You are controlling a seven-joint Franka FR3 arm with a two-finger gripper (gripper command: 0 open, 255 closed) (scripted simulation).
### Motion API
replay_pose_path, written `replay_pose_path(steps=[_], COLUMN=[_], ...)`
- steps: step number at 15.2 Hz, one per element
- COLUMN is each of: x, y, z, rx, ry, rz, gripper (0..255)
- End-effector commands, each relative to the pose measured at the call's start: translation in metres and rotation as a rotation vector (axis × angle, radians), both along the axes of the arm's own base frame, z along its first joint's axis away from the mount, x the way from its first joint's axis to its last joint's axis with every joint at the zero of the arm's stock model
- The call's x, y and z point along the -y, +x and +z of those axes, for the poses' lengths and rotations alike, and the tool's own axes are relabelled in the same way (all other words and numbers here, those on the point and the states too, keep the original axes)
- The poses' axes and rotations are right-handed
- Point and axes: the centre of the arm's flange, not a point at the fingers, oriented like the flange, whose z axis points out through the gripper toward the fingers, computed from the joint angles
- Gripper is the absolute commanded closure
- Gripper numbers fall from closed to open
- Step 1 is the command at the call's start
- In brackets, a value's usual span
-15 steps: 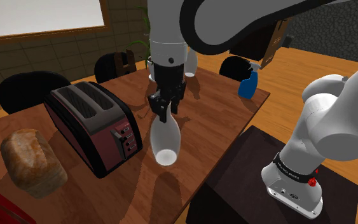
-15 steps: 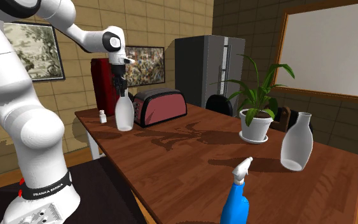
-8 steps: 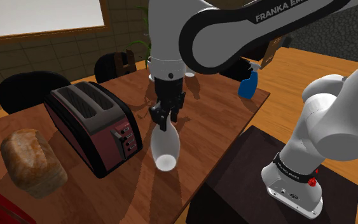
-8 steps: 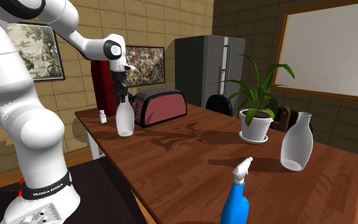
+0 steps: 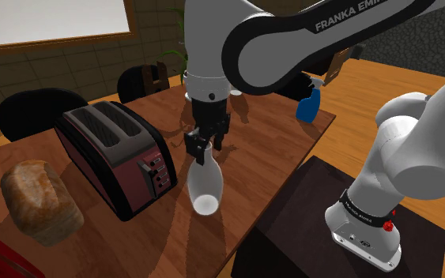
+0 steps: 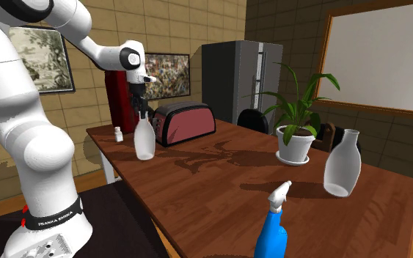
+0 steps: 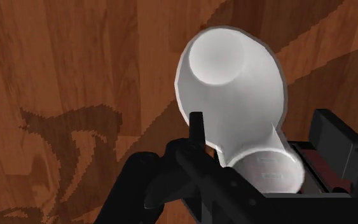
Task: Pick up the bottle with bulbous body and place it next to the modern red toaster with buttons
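Scanning from the shoulder view's left, a brown loaf (image 5: 39,201) lies at the near end of the worktop (image 5: 272,146), and just past it stands the dark red toaster (image 5: 110,154), black at its ends, its button panel turned toward the middle of the wood. Right beside that panel comes the action: the white bottle (image 5: 205,183) stands neck-up on the wood under the black hand (image 5: 203,148), close to the toaster but apart from it. The hand is open around the bottle's neck, and the wrist view backs that up, with one black finger (image 7: 197,130) beside the shoulder and the mouth sitting between the pair. The body is upright, its round base flat on the wood. So I read this as the placing step, with the carry done and the set-down finished. Next it calls only for lifting the open hand straight up, clear of the bottle, since a tall bottle nudged on the way could topple into the toaster. Further right a blue spray bottle (image 5: 309,104) waits at the worktop's far corner, well apart, and the dark stand (image 5: 307,213) closes the view.
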Motion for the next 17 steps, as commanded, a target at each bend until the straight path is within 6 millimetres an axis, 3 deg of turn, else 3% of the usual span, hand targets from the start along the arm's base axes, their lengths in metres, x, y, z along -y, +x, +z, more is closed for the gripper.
replay_pose_path(steps=[1, 5, 9, 17], x=[0.0, 0.0, 0.0, 0.0], y=[0.0, 0.0, 0.002, 0.002], z=[0.0, 0.0, 0.05, 0.05], rx=[0.0, 0.0, 0.0, 0.0], ry=[0.0, 0.0, 0.0, 0.0], rz=[0.0, 0.0, 0.0, 0.0], gripper=[0, 0, 0, 0])
